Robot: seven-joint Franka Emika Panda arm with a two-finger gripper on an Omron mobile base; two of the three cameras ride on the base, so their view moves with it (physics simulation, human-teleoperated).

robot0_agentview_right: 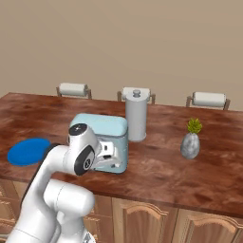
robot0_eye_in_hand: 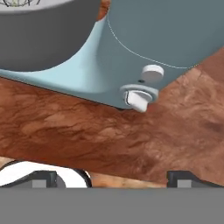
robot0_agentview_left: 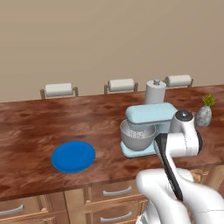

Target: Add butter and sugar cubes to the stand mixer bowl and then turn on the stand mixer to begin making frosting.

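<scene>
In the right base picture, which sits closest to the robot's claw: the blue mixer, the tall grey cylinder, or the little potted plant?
1. The stand mixer, right beside the gripper.
2. The tall grey cylinder, behind the mixer.
3. The potted plant, far off to the right on the counter.

In the hand view the bowl [robot0_eye_in_hand: 43, 39] is cut off at the upper left edge; the mixer [robot0_eye_in_hand: 175, 35] runs off the top and right; in the right base view the arm hides the mixer's lower left; bowl contents cannot be told.
</scene>
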